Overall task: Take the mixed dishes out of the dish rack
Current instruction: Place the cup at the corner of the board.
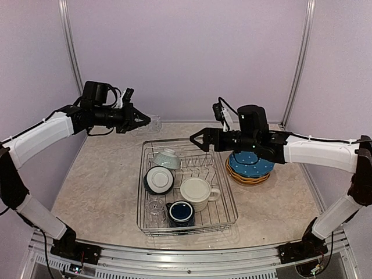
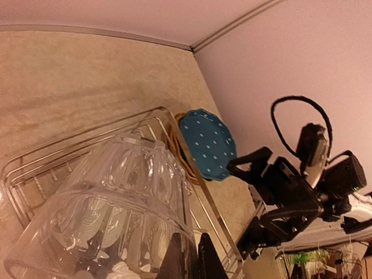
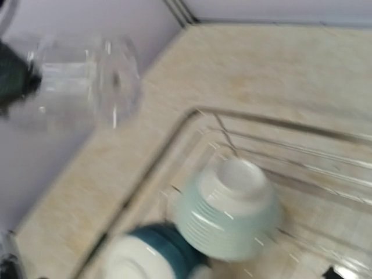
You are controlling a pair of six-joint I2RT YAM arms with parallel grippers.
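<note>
Above beige table (image 1: 99, 180) hangs ribbed clear glass (image 2: 116, 197).

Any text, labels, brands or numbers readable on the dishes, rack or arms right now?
None readable. No lettering shows on the clear glass, cream mug, navy mug, blue dotted plate or dish rack; the right wrist view is blurred.

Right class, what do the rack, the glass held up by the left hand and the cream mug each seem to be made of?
The rack: thin silvery wire, likely metal, shiny. The glass: clear, ribbed, glass or maybe hard plastic; the rack shows through it. The cream mug: probably glazed ceramic, smooth, opaque, softly shiny.
</note>
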